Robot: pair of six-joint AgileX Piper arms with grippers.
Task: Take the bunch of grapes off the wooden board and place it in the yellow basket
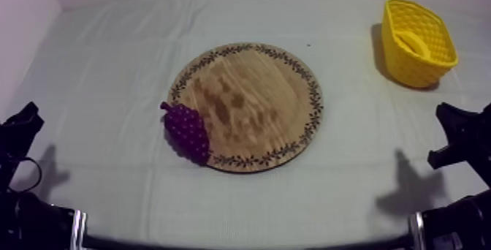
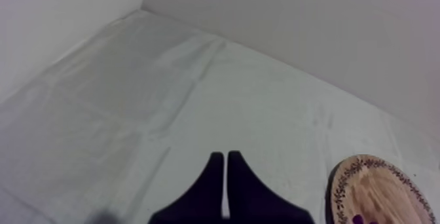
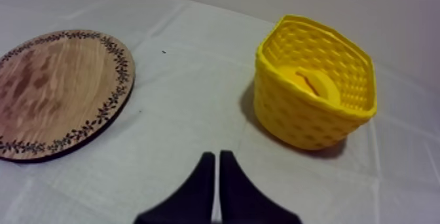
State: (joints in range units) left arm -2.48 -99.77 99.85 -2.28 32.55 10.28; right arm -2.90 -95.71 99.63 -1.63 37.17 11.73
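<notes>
Grapes (image 1: 187, 132) sit at the near-left rim of the board (image 1: 256, 99), basket (image 1: 431, 57) far right on our creased grey-white desk (image 1: 109, 63), perhaps a banana (image 1: 413, 43) inside; bare pale walls (image 2: 294, 17); both our jaws are pressed together.

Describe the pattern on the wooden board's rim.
Dark leafy vine ring on the wooden board, over light wood; clearest in the right wrist view.

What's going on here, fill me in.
Nothing is being handled yet. The left gripper and the right gripper are both shut on nothing, parked low at their own sides. The grapes lie on the near left rim of the board. The basket stands at the far right with something yellow inside.
</notes>
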